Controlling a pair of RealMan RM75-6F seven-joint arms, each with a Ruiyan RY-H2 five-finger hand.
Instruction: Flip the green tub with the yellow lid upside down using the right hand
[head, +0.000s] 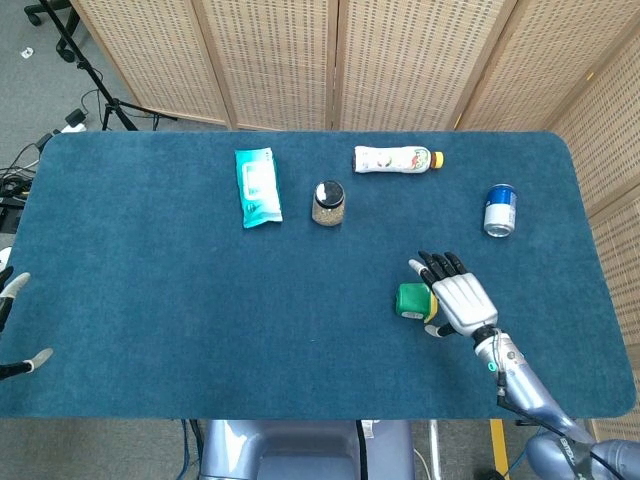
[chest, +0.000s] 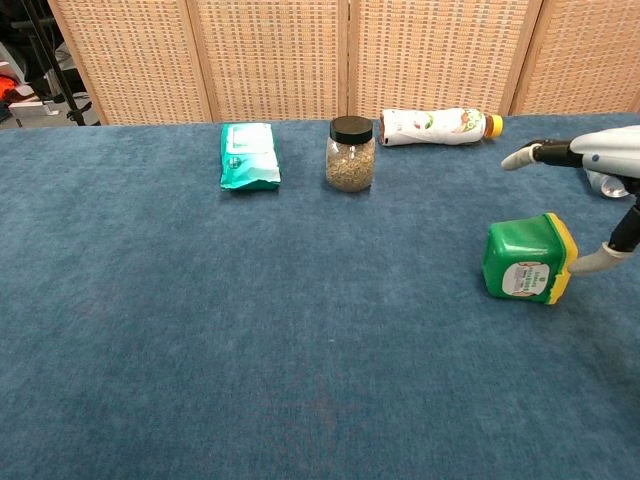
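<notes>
Lying on its side toward the table's right front, head view: tub (head: 412, 300), right hand (head: 460, 303) spread just beside its lid (head: 431, 303). Chest view: thumb at lid (contact unclear). Next: grasp, upend.

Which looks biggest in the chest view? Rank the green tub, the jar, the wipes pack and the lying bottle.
1. Green tub, though it sits nearest the camera.
2. Lying bottle, longest.
3-4. Wipes pack and jar look alike; no ranking between them.
</notes>
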